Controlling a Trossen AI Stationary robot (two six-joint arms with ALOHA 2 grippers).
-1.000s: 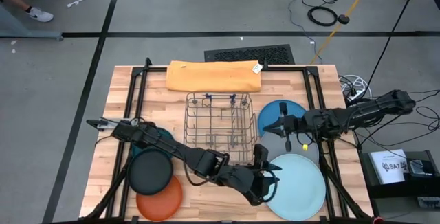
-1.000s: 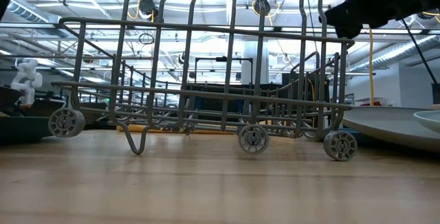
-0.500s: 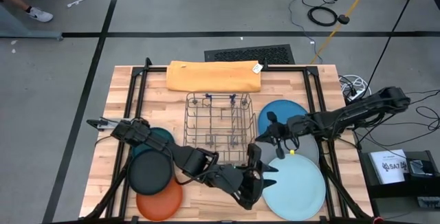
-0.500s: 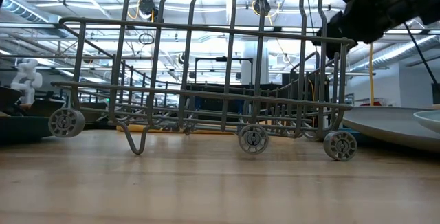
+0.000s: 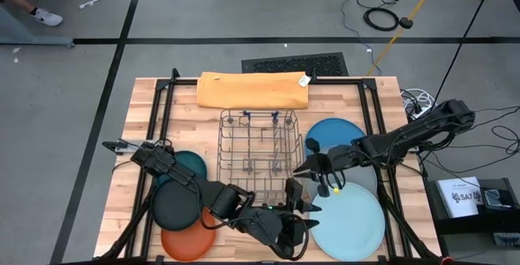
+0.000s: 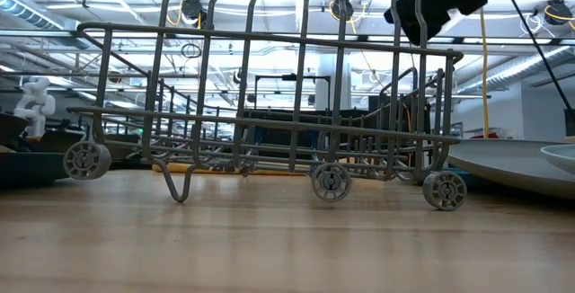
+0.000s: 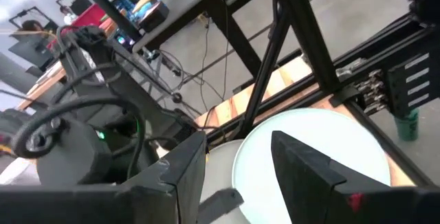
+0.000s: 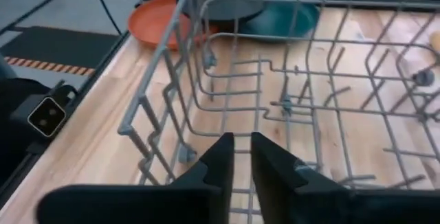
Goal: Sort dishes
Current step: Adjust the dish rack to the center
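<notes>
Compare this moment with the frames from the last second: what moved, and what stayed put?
The right claw swept from over the plates toward the wire rack and now sits at its edge, holding nothing, fingers slightly parted. The left claw, open and empty, drew back from the light blue plate along the table's front edge. The rack, the yellow cloth and all plates stayed where they were.

Matte plates [image 5: 348,221] lie on a pale wooden slat table [image 5: 140,136] beside a thin metal wire rack [image 5: 258,149] and a folded cloth [image 5: 253,90].
</notes>
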